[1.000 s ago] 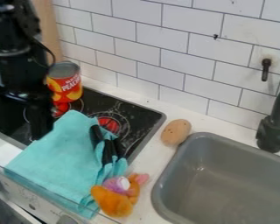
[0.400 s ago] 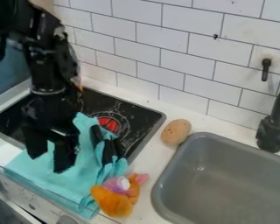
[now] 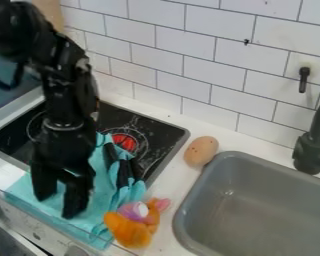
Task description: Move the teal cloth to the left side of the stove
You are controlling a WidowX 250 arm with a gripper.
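The black gripper (image 3: 58, 202) hangs low over the left part of the turquoise cloth (image 3: 106, 210), its two fingers spread with a gap between them and no object held. The cloth lies over the front of the black stovetop (image 3: 152, 132) and the counter's edge. Whether the fingertips touch the cloth I cannot tell. Black handles (image 3: 123, 172) lie on the cloth's right part, to the right of the gripper. An orange plush toy (image 3: 130, 230) with a purple part rests at the cloth's lower right edge.
A tan potato-like object (image 3: 201, 151) lies on the counter beside the grey sink (image 3: 256, 215). A black faucet (image 3: 312, 150) stands at the sink's right rear. The white tiled wall (image 3: 183, 65) runs behind.
The gripper has come from the left over the cloth, then moved a little lower toward the front edge. The arm now covers the can seen earlier. Cloth and toy look unmoved.
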